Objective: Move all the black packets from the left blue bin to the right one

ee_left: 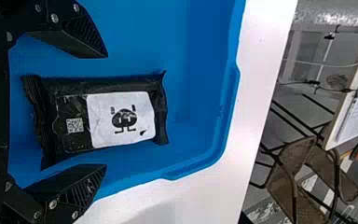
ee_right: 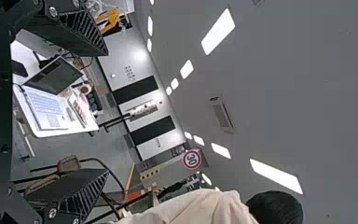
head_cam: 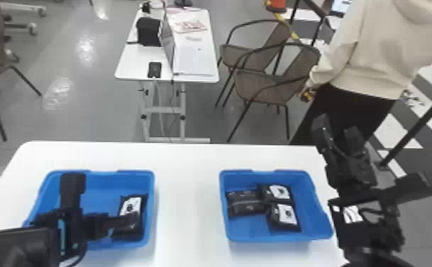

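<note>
bench (head_cam: 188,213): white, flat top; near edge cut off at the bottom of the head view. table (head_cam: 126,69): beyond the bench, with a chair (head_cam: 261,87) near its right side.

left blue bin (head_cam: 101,173): on the left part of the bench; near left corner hidden behind the left arm. right blue bin (head_cam: 275,237): on the right part, well apart from the left blue bin.

left gripper (head_cam: 103,199): over the left blue bin, fingers spread, nothing clamped. in the left wrist view, a gap shows at the fingertips on each side of the packet; the finger bases are cut off. right gripper (head_cam: 337,129): beyond the right side of the bench, fingers spread, nothing between them.

black packet (ee_left: 98,119): in the left blue bin, at its right side, between the open fingers; one finger partly covers it in the head view. white label (ee_left: 121,116): face up on that packet, dark printed figure on it.

packets in the right blue bin: upper labelled packet (head_cam: 278,193), lower labelled packet (head_cam: 286,214), and dark packets (head_cam: 247,207) to their left, lying close together. exact count of the dark ones: cannot be determined.
</note>
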{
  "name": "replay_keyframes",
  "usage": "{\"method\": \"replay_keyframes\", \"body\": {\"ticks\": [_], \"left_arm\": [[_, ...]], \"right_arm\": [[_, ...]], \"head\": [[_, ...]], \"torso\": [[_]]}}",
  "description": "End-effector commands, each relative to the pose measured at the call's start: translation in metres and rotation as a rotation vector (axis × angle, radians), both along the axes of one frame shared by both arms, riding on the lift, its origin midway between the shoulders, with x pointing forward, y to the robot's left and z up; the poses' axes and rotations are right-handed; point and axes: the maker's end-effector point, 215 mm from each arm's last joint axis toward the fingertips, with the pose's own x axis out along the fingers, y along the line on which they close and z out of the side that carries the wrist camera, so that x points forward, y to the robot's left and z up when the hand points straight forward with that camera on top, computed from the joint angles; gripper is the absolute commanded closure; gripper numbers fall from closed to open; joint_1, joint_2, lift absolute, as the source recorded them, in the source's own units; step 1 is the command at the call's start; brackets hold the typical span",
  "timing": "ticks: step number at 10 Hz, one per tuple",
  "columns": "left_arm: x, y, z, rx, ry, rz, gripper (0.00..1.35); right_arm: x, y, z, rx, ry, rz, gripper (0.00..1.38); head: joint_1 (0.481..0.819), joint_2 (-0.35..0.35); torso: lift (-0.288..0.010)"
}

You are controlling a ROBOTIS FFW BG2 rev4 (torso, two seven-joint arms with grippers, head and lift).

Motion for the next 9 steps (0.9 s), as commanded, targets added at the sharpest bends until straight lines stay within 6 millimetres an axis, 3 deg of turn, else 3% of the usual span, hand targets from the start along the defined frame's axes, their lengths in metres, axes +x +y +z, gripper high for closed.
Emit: {"method": "replay_keyframes", "body": {"ticks": [1,3,4,5,6,8,9], "left_arm": [[0.008,-0.015,-0.010,-0.003,0.034,-0.038,0.21],[0.009,-0.020,-0.024,0.002,0.076,-0.050,0.21],[0.006,-0.020,-0.029,-0.001,0.102,-0.045,0.38],[0.004,-0.013,-0.033,0.019,0.117,-0.048,0.92],[0.002,-0.009,-0.035,0.033,0.118,-0.056,1.17],[0.010,-0.006,-0.024,0.011,0.056,-0.097,1.19],[0.013,-0.004,-0.006,-0.023,0.000,-0.117,1.19]], "right_arm": [[0.001,0.003,0.004,0.003,-0.010,0.007,0.13],[0.002,0.004,0.003,0.012,-0.009,0.015,0.13],[0.001,0.004,0.002,0.016,-0.008,0.016,0.13],[0.001,0.004,-0.001,0.025,-0.003,0.016,0.13],[0.000,0.005,-0.004,0.037,0.000,0.021,0.13],[0.001,0.006,-0.008,0.051,0.006,0.024,0.13],[0.002,0.010,-0.009,0.055,0.010,0.033,0.13]], "head": [[0.695,-0.169],[0.695,-0.184],[0.695,-0.187],[0.695,-0.187],[0.695,-0.186],[0.695,-0.176],[0.695,-0.175]], "torso": [[0.000],[0.000],[0.000],[0.000],[0.000],[0.000],[0.000]]}}
